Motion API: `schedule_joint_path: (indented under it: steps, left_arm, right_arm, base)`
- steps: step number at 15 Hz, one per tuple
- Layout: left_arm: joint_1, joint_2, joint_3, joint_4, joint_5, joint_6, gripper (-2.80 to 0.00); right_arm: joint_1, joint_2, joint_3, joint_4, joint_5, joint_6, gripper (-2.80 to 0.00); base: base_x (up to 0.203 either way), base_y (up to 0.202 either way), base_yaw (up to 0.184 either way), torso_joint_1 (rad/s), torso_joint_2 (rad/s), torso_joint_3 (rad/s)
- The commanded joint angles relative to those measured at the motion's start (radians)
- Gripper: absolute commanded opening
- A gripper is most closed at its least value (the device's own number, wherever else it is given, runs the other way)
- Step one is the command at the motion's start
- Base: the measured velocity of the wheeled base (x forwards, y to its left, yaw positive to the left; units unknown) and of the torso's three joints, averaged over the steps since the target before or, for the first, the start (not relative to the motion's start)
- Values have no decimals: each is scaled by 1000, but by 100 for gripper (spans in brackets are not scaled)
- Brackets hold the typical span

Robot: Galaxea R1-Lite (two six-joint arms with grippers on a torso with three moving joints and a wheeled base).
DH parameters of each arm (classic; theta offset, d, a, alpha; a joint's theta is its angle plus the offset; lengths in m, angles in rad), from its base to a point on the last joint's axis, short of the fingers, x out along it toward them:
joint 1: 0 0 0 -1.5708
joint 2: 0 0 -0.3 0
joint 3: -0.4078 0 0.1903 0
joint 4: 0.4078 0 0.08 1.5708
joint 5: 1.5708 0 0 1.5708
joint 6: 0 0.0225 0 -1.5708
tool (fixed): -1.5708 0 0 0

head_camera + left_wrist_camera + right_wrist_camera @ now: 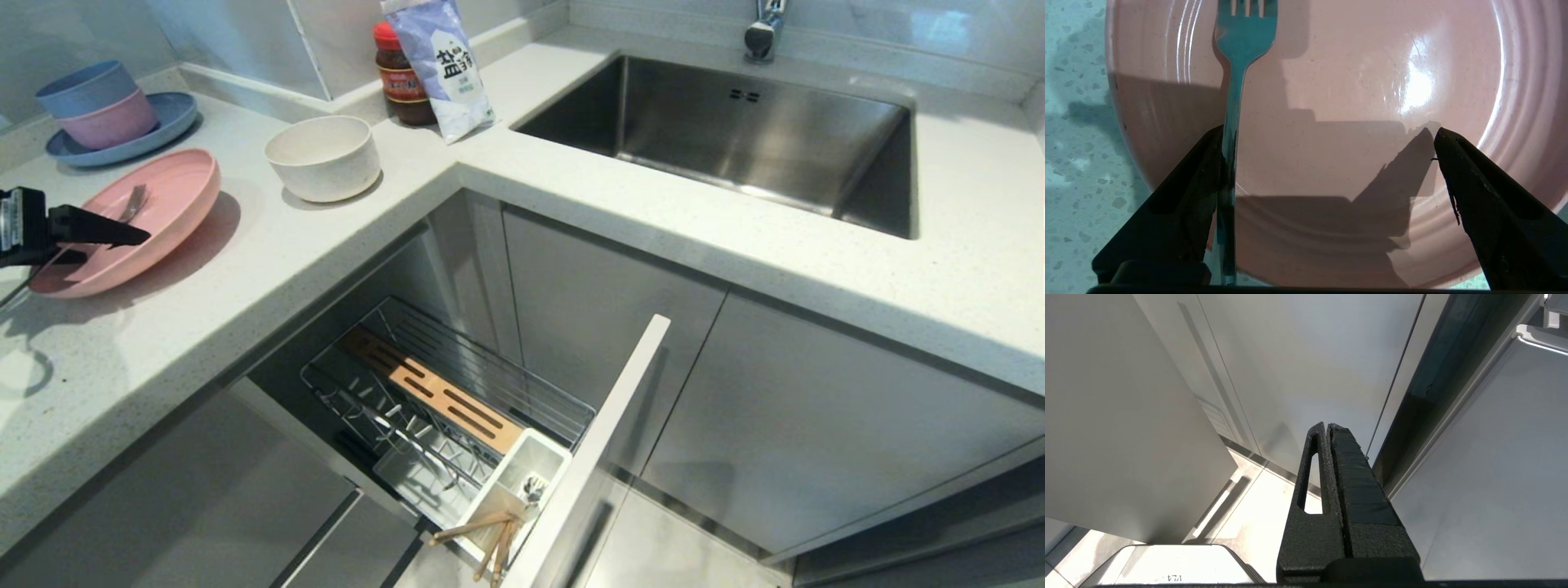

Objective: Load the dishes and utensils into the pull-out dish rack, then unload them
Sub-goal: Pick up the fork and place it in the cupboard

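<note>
The pink plate [175,192] lies on the counter at the left, with the silver fork [133,204] resting in it. My left gripper [114,245] presses on the plate's near side, open. In the left wrist view its fingers are over the plate [1351,102], and the fork [1237,81] runs along the inside of one finger [1188,192]. The off-white bowl [322,155] stands to the right of the plate. Below the counter, the pull-out dish rack [457,392] is drawn out. The wooden chopsticks [490,539] stick out of its white cutlery cup [522,474]. My right gripper [1327,425] hangs parked and shut beside cabinet fronts.
Stacked blue and pink bowls [98,102] sit on a blue plate [167,122] at the back left. A red-lidded jar [400,77] and a salt bag [445,69] stand in the corner. The steel sink [735,139] and tap [763,28] lie to the right. The rack's grey front panel [596,457] juts outward.
</note>
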Motion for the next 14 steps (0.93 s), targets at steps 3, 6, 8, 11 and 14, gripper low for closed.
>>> schedule_joint_path:
  steps: [3,6,8,11,14]
  left_arm:
    - [-2,5,0,6,-3,2,-280]
    - [-2,2,0,6,-2,2,-280]
    - [-2,4,0,4,8,3,-280]
    - [-2,5,0,2,20,2,-280]
    - [-2,5,0,1,19,3,-280]
  right_arm:
    - [0,-3,2,0,0,0,-280]
    - [0,-3,2,0,0,0,-280]
    - [0,-3,2,0,0,0,-280]
    - [0,-3,2,0,0,0,-280]
    - [0,-3,2,0,0,0,-280]
  base:
    - [0,0,0,0,0,0]
    - [0,0,0,0,0,0]
    - [0,0,0,0,0,0]
    - [0,0,0,0,0,0]
    - [0,0,0,0,0,0]
